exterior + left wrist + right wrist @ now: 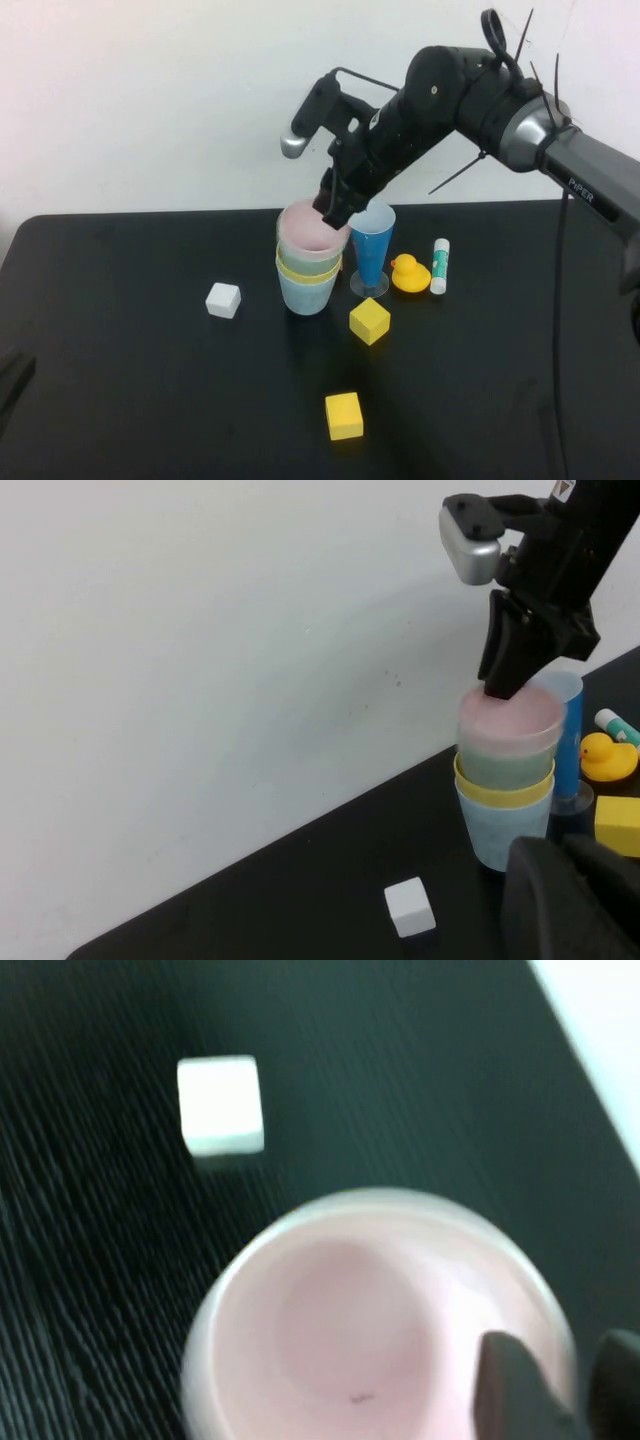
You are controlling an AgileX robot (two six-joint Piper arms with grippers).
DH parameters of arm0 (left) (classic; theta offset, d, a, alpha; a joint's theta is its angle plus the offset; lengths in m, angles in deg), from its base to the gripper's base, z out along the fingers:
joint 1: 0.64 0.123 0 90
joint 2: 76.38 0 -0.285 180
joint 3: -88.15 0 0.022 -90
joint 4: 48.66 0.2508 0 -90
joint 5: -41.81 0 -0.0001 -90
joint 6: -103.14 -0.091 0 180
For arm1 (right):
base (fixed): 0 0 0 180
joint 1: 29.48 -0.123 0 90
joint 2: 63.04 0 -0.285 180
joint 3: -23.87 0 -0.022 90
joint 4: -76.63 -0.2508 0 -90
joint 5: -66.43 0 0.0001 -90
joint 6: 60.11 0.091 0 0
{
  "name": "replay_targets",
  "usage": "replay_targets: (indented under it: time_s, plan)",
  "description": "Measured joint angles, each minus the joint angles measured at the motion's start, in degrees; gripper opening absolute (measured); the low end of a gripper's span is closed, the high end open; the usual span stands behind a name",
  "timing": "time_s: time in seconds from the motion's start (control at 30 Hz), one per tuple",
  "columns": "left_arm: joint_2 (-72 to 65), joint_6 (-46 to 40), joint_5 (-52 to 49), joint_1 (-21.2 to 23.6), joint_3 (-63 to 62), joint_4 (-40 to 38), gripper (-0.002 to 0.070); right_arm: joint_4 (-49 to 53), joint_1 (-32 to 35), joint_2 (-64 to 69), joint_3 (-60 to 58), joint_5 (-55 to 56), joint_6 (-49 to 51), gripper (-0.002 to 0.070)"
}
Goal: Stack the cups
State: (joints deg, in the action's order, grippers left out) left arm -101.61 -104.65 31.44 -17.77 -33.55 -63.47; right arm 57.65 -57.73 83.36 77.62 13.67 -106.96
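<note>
The cups stand nested in one stack at the table's middle: light blue cup [307, 293] at the bottom, then yellow cup [308, 270], mint green cup [305, 256], and the pink cup [308, 232] on top. My right gripper [335, 212] points down at the pink cup's right rim. In the right wrist view one finger [510, 1390] is inside the pink cup [340, 1330] and the other is outside, with a gap around the wall; it stands open. My left gripper [570, 900] is shut, raised at the near left, empty.
A tall blue cone glass [372, 245] stands right beside the stack, then a rubber duck [409, 273] and a glue stick [440, 266]. A white cube [223, 300] lies left of the stack. Two yellow cubes [369, 320] [344, 415] lie nearer me.
</note>
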Motion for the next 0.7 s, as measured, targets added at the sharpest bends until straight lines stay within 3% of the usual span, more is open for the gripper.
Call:
replay_targets:
  time_s: [0.13, 0.33, 0.7]
  plan:
    - [0.0, 0.0, 0.0, 0.0, 0.0, 0.0, 0.0001, -0.66, 0.0, 0.0, 1.72, -0.47, -0.23, 0.0283]
    - [0.0, 0.0, 0.0, 0.0, 0.0, 0.0, 0.0001, -0.89, 0.0, -2.38, 4.61, -3.5, -0.23, 0.03]
    - [3.47, 0.26, -0.02, 0.0, 0.0, -1.1, 0.0001, 3.75, 1.24, -25.0, 2.52, -8.91, -0.47, 0.0032]
